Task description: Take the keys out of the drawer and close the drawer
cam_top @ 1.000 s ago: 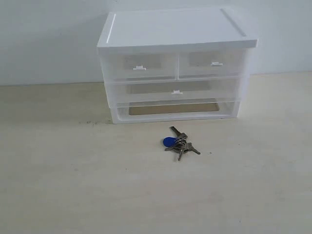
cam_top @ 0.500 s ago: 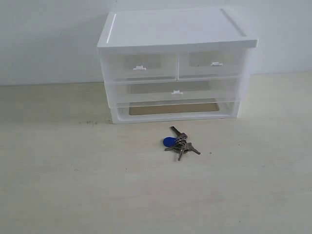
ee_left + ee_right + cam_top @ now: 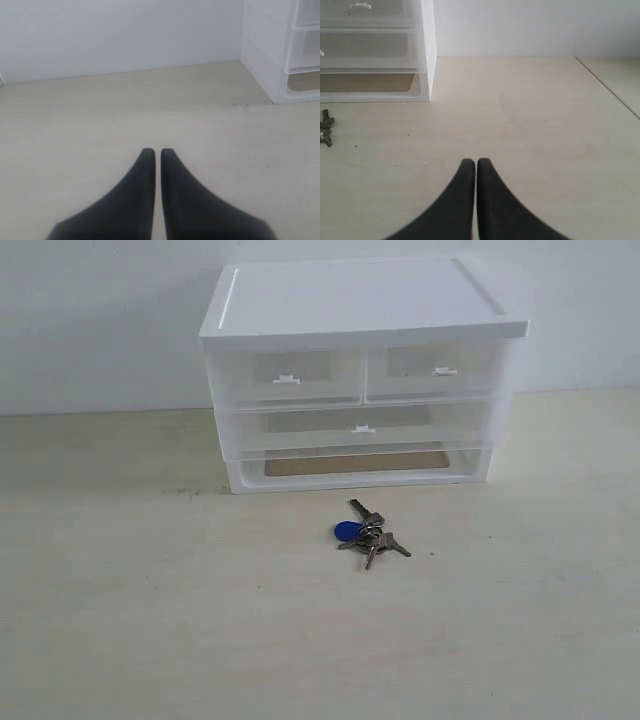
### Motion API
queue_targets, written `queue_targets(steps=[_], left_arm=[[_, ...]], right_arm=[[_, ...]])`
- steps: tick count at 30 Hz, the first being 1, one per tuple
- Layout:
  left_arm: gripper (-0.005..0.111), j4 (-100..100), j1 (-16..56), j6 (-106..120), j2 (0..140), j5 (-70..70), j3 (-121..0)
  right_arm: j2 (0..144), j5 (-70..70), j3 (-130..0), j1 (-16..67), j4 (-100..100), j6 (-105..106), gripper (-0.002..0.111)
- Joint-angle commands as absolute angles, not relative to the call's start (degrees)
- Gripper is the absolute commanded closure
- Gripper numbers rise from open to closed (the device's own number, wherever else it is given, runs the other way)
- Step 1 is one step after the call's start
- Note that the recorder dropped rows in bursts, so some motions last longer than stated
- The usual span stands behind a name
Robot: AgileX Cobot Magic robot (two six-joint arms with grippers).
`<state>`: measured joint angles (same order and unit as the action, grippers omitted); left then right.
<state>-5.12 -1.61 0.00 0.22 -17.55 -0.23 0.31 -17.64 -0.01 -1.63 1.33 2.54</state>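
The keys (image 3: 366,532) lie on the table (image 3: 150,620), centre frame, just before the drawer (image 3: 355,430), which looks pushed in. We judge any nudge on its tab could shove the white unit (image 3: 360,300) back, or a low arm sweep the keys. Nothing blocks the way. Our left gripper (image 3: 156,152) and right gripper (image 3: 472,162) sit pinched together, empty.

Unit (image 3: 360,300) white; drawer (image 3: 355,430) frosted translucent, white tab. Keys (image 3: 368,533) silver, blue tag. Table (image 3: 150,620) pale beige wood grain. Both grippers (image 3: 157,152) (image 3: 476,162) black.
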Motion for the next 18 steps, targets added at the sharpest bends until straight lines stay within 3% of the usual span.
queue_targets(steps=[1, 18], left_arm=[[0.102, -5.1, -1.7, 0.5, 0.0, -17.5, 0.0], [0.102, -5.1, -1.7, 0.5, 0.0, -17.5, 0.0]], right_arm=[[0.0, -18.2, 0.0, -1.7, 1.4, 2.9, 0.108], [0.0, -18.5, 0.0, -1.7, 1.4, 2.7, 0.108]])
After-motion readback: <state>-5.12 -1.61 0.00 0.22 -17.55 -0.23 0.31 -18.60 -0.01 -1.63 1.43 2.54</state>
